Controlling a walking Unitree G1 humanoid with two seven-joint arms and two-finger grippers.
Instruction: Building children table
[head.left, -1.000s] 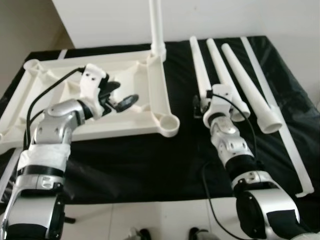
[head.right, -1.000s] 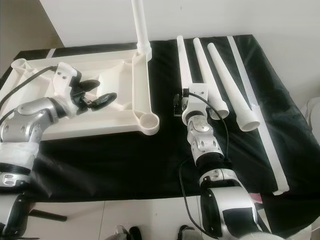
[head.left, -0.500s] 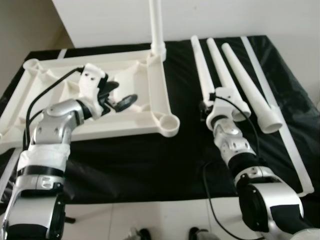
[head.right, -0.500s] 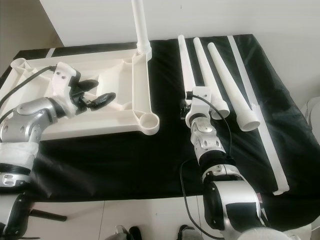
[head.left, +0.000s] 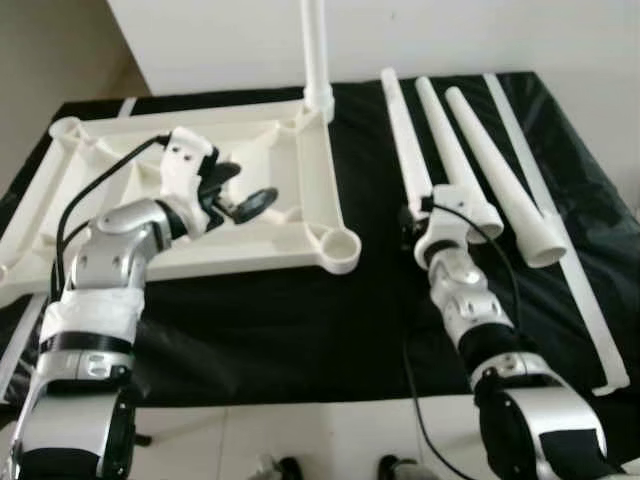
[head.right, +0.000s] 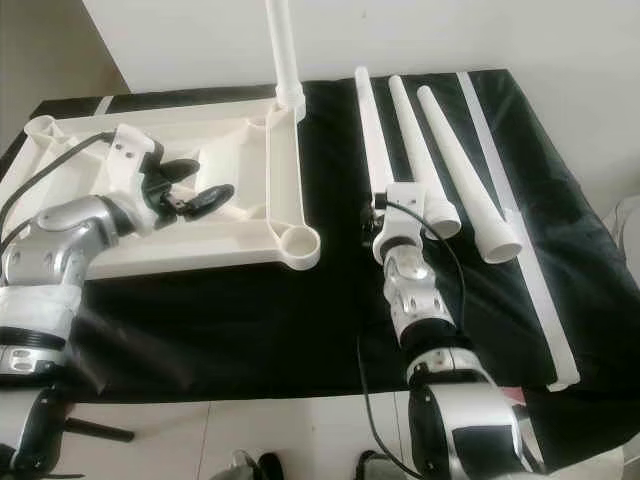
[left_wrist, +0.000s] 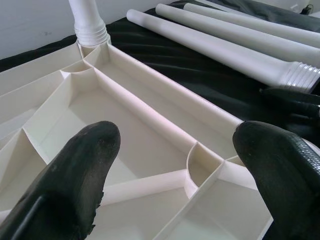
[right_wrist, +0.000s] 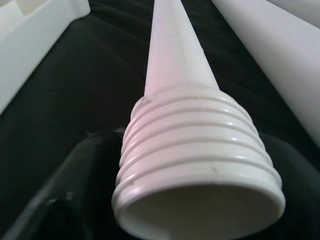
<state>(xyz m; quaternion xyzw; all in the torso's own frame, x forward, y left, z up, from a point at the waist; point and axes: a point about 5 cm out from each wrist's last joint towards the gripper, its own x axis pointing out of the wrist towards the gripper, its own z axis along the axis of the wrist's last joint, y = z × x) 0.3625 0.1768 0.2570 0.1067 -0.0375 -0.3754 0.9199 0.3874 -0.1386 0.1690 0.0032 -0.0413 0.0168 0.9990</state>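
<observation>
Tabletop (head.left: 120, 165) of white plastic lies upside down on the left half of a black cloth (head.left: 270, 310), its ribbed underside and round corner sockets facing up. One leg (head.left: 316, 50) already stands upright in the far right socket. Three loose legs lie side by side on the cloth to the right of the tabletop, thin ends pointing away from the robot: the near leg (head.right: 372, 130), a middle leg (head.right: 420, 150) and an outer leg (head.right: 465, 170). A long white strip (head.right: 520, 230) lies beyond them near the cloth's right edge.

The left gripper (head.left: 240, 195) hovers over the tabletop's underside with its fingers (left_wrist: 75, 170) spread apart, holding nothing. The right gripper (head.right: 390, 225) sits at the thick end of the near leg; whether its fingers are clamped on it I cannot tell.

The cloth covers a low surface set against a white wall (head.left: 450, 30), with pale floor tiles (head.left: 300, 440) at the near edge.

The right wrist view shows the near leg's threaded end (right_wrist: 195, 165) close up, hollow and ridged, with a black finger (right_wrist: 60, 200) beside it on the cloth. The left wrist view shows the ribs and a curved socket wall (left_wrist: 200, 160) of the tabletop between the two spread fingers, and the standing leg's threaded base (left_wrist: 90, 30) seated in its socket.
</observation>
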